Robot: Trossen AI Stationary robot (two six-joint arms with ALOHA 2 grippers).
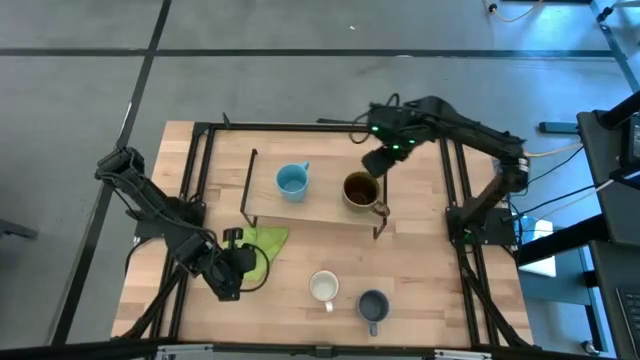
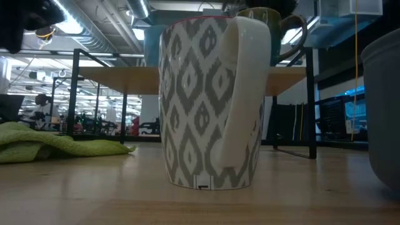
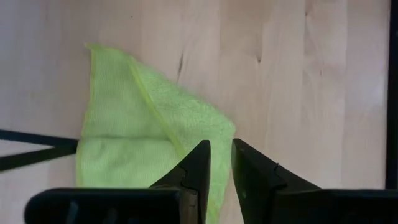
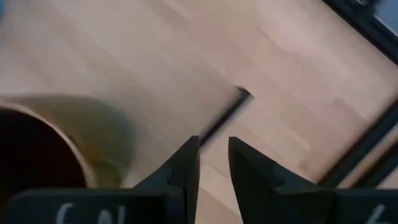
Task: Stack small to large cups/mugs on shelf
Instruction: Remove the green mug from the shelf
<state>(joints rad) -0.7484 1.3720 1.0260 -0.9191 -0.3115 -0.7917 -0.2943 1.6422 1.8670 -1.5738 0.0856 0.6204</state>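
Landmark: shelf [image 1: 318,212], a low light-wood board on black wire ends, mid-table [image 1: 420,290].
Brown mug [image 1: 360,190]: on the shelf, toward its right end, upright, dark inside.
Light blue mug [image 1: 291,181]: on the shelf, left of the brown mug, well apart from it.
White mug [image 1: 323,287]: on the table in front of the shelf; patterned side fills the low view.
Grey-blue mug [image 1: 373,306]: on the table just beside the white mug, farther from the shelf.
Green cloth [image 1: 258,247]: on the table at the shelf's front left corner.
Right pincer [image 1: 378,164]: just behind the brown mug, fingers a narrow gap apart, empty.
Left pincer [image 1: 232,266]: over the cloth's edge, fingers slightly apart, empty, waiting.
Step in hand: by my reading, reaching for the brown mug, largest of the set.
Next move: likely grasping the brown mug; calls for clearing its rim.
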